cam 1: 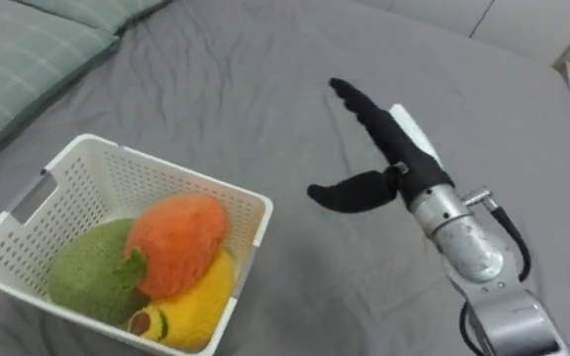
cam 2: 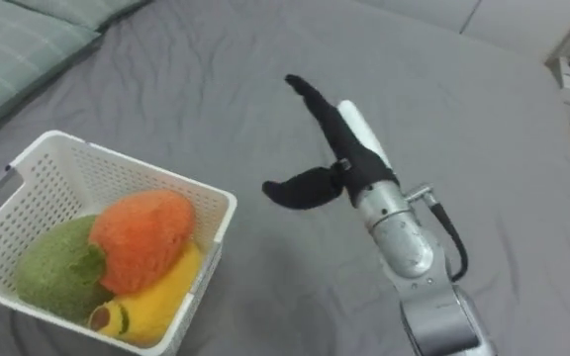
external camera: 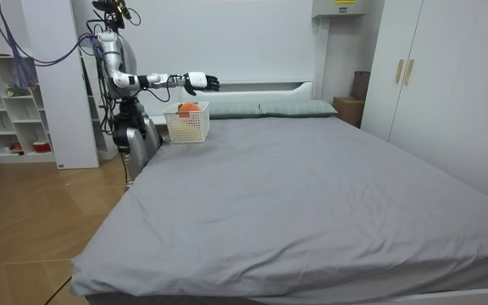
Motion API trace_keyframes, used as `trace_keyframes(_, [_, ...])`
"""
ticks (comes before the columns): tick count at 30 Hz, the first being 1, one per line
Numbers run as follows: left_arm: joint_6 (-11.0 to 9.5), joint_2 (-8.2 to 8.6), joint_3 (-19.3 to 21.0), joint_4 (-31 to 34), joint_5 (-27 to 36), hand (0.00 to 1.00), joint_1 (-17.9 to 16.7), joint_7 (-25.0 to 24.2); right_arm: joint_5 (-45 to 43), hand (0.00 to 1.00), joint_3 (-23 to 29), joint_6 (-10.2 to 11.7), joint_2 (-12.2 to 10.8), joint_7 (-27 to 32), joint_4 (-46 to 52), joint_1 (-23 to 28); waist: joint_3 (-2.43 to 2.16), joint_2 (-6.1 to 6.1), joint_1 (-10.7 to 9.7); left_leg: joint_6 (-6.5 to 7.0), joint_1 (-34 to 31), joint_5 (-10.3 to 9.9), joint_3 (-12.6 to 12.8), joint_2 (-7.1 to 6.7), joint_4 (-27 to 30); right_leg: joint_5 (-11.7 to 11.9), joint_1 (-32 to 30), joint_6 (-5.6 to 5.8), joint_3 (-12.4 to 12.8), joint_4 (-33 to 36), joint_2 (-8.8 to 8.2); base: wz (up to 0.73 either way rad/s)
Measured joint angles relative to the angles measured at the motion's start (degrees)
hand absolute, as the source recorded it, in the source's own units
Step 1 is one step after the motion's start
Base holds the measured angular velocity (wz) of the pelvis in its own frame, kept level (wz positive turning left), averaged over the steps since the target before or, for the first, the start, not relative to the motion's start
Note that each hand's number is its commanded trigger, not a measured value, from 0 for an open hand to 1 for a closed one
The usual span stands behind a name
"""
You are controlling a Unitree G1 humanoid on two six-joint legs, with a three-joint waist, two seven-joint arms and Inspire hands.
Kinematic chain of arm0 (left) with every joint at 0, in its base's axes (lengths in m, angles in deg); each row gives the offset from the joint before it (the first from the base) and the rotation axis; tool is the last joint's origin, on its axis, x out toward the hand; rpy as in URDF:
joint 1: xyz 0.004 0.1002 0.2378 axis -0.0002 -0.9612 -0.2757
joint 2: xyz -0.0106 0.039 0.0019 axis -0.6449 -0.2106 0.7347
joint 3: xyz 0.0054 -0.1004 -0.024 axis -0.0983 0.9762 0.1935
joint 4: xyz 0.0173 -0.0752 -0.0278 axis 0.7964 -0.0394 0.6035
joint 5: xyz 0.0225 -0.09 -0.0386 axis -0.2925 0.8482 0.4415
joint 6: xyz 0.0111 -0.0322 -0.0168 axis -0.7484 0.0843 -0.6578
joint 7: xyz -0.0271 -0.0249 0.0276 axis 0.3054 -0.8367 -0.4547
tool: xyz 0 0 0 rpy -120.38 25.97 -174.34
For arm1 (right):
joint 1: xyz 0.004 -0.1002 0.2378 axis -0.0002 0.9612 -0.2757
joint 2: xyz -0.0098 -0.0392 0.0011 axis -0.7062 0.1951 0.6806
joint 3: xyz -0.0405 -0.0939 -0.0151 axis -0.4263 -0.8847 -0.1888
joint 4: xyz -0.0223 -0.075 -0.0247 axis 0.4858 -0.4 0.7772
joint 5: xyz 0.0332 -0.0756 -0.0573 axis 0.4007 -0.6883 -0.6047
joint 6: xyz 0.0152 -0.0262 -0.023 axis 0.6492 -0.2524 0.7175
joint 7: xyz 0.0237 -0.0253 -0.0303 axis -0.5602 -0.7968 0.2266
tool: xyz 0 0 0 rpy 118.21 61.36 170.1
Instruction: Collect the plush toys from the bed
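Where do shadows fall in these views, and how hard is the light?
Left eye view: soft, even light on the grey sheet, no hard shadow beside the basket. Room view: bed evenly lit, floor darker beneath its near corner.

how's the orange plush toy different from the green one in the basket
The orange plush toy sits highest in the pile; the green plush toy lies lower, to its left. The orange one overlaps the yellow toy; the green one sits against the near wall of the white basket. Both are rounded, fuzzy and inside it.
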Motion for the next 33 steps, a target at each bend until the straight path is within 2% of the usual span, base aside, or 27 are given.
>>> trace_keyframes(2, [-0.12,0.18,0.75,-0.1,-0.13,0.0,-0.06,0.08,1.57,0.0,2.71,1.62,0.02,1.94,0.15,0.94,-0.13,0.35,-1.4,-0.01,0.54,-0.01,0.73,0.13,-0.48,0.0,0.04,-0.01,0.76,0.09,0.14,-0.22])
trace_keyframes(3, [-0.04,0.52,1.79,-0.14,-0.27,0.0,-0.5,0.4,2.2,0.0,4.63,2.56,0.02,2.6,0.16,1.53,-0.15,0.4,-2.76,-0.01,0.62,-0.01,0.9,0.13,-0.5,0.01,0.03,-0.02,0.99,0.11,0.17,-0.11])
trace_keyframes(6, [-0.04,0.46,2.21,0.01,-0.23,0.0,-1.4,0.45,6.73,0.0,9.08,3.17,0.1,4.77,-0.3,3.14,-0.11,0.4,-4.98,-0.01,0.49,-0.01,1.07,0.13,-0.39,0.03,-0.28,-0.05,1.46,0.22,0.2,-0.06])
trace_keyframes(11, [-0.02,0.78,2.25,0.33,0.39,0.0,-1.88,0.77,11.41,0.0,14.1,3.26,0.11,6.34,-0.33,4.58,0.24,0.97,-6.63,-0.02,0.12,-0.02,2.26,0.39,-0.32,0.34,-1.27,-0.27,2.4,0.22,0.42,-0.09])
trace_keyframes(15, [0.01,0.88,2.24,0.4,0.8,0.0,-2.96,1.88,18.6,0.0,17.07,4.07,0.16,8.24,-2.17,6.79,0.23,1.03,-9.16,-0.05,-0.16,-0.06,2.58,0.47,-0.37,0.37,-1.44,-0.26,2.52,0.31,0.53,-0.02])
trace_keyframes(18, [0.03,0.97,2.28,0.41,2.82,0.0,-3.23,2.37,21.77,0.0,19.98,4.07,0.16,9.22,-3.86,8.54,0.16,1.16,-9.33,-0.08,-0.4,-0.07,4.03,0.7,-0.45,0.48,-2.63,-0.4,3.51,0.5,0.73,-0.21])
trace_keyframes(23, [-0.03,0.91,2.08,-0.57,3.97,0.0,-4.46,3.11,27.29,0.0,21.14,5.4,0.12,11.3,-12.11,9.65,0.23,1.58,-11.42,-0.17,0.36,-0.14,5.18,1.0,-0.6,0.69,-2.42,-0.57,5.0,0.56,1.07,-0.14])
trace_keyframes(26, [-0.1,0.99,0.69,-0.56,4.29,0.0,-6.08,3.12,31.53,0.0,21.83,5.39,-0.06,13.07,-16.05,12.75,-0.11,2.72,-12.34,-0.18,0.75,-0.45,5.43,1.06,-0.62,0.71,-1.91,-0.52,5.66,0.54,1.17,-0.09])
trace_keyframes(29, [0.04,1.16,0.0,-0.56,4.97,0.0,-6.87,3.84,36.94,0.0,22.22,5.61,-0.73,14.98,-19.67,14.92,-0.12,3.44,-13.86,-0.2,0.88,-0.52,5.63,1.11,-0.58,0.73,-1.82,-0.5,5.91,0.56,1.22,-0.05])
trace_keyframes(33, [0.05,1.16,-0.09,-0.54,4.98,0.0,-7.28,4.12,38.67,0.0,22.17,6.26,-1.31,18.16,-31.8,17.16,0.02,3.69,-13.7,-0.33,1.19,-0.65,6.49,1.29,-0.39,0.63,-2.1,-0.57,6.68,0.41,1.43,-0.08])
